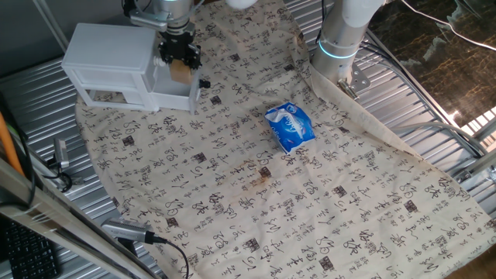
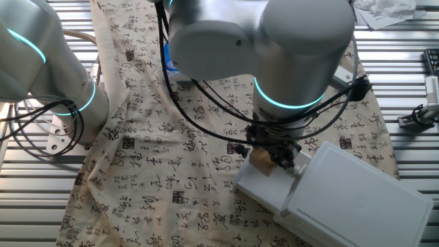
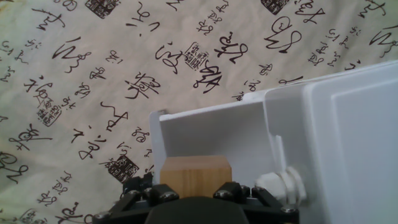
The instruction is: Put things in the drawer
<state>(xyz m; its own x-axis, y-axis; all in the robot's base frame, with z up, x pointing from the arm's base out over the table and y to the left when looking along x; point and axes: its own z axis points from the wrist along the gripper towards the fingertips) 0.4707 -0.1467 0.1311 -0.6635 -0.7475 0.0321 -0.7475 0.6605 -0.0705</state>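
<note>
In one fixed view the gripper (image 1: pixel 179 60) clasped the wooden block (image 1: pixel 180 71) above the pulled-out drawer (image 1: pixel 177 96) of the white cabinet (image 1: pixel 105 54). The other fixed view showed the block (image 2: pixel 261 159) over the drawer (image 2: pixel 264 187), perhaps touching it. In the hand view the block (image 3: pixel 195 176) sat between the fingers, before the drawer's wall (image 3: pixel 211 134).
</note>
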